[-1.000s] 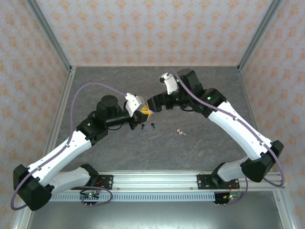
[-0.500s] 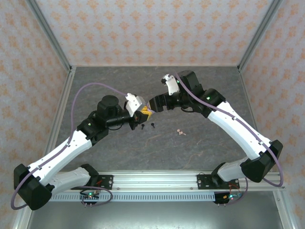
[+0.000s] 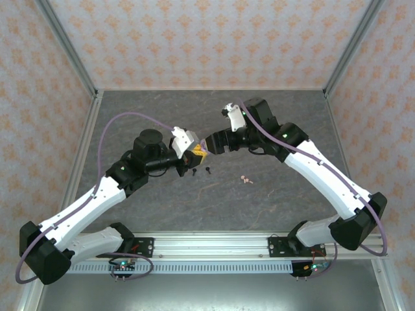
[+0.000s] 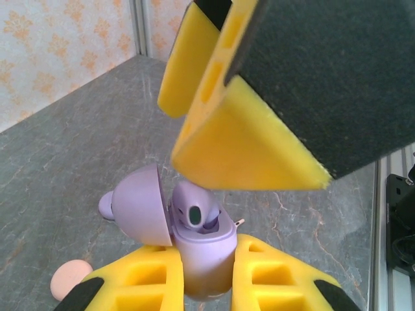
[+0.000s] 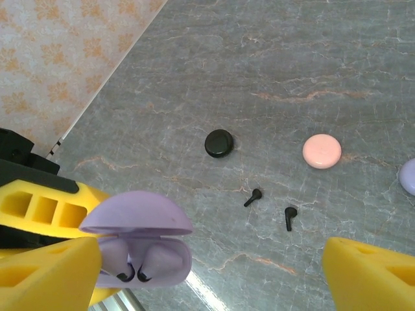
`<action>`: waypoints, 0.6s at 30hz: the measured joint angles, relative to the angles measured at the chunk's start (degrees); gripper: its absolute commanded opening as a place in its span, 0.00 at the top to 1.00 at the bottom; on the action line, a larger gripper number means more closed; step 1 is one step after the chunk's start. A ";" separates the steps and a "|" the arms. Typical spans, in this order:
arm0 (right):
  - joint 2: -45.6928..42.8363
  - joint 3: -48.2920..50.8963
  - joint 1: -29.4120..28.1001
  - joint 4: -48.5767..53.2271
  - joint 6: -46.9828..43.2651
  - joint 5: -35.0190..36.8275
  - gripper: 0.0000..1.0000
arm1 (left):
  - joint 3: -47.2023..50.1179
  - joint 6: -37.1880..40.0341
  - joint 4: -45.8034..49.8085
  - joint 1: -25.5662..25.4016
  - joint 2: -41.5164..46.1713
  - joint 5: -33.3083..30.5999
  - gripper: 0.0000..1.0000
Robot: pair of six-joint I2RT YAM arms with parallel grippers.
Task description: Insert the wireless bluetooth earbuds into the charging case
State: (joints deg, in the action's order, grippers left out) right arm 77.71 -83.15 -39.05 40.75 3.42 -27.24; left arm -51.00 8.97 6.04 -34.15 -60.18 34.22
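My left gripper (image 4: 207, 280) is shut on the body of a lilac charging case (image 4: 204, 256), held up with its lid (image 4: 139, 204) open. Two lilac earbuds (image 5: 133, 256) sit inside the case (image 5: 139, 259); one bud (image 4: 194, 210) shows in the left wrist view. Just above the case hangs my right gripper (image 5: 211, 278), open and holding nothing, its yellow fingers (image 4: 246, 149) close over the case. From above, both grippers (image 3: 194, 155) (image 3: 209, 144) meet mid-table. Two black earbuds (image 5: 253, 197) (image 5: 290, 218) lie loose on the table, and a pink pair (image 3: 246, 179) lies further right.
A shut black round case (image 5: 218, 143) and a shut pink one (image 5: 321, 151) lie on the grey marbled table (image 5: 311, 58). Another lilac case (image 5: 408, 176) sits at the view's right edge. Patterned walls with metal posts (image 3: 71, 58) enclose the table.
My right gripper has edged slightly right and a little lower and its jaws have narrowed a little. The left arm and the case have stayed still.
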 measured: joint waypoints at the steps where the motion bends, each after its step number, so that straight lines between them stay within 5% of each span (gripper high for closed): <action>1: 0.00 0.15 -0.02 0.04 0.00 -0.02 0.11 | 0.00 -0.04 -0.24 0.00 0.00 -0.04 1.00; 10: -0.46 0.33 1.51 -0.13 1.09 -1.60 0.09 | 0.07 -0.81 -1.55 0.00 0.02 -0.17 1.00; 18: -9.16 10.54 10.60 -14.14 9.70 -15.08 0.01 | 4.87 -5.99 -10.14 0.00 2.27 -0.15 1.00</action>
State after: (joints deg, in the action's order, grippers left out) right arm 68.55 -72.62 -28.45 26.61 13.13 -42.33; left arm -46.13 2.98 -4.10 -34.15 -57.91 34.06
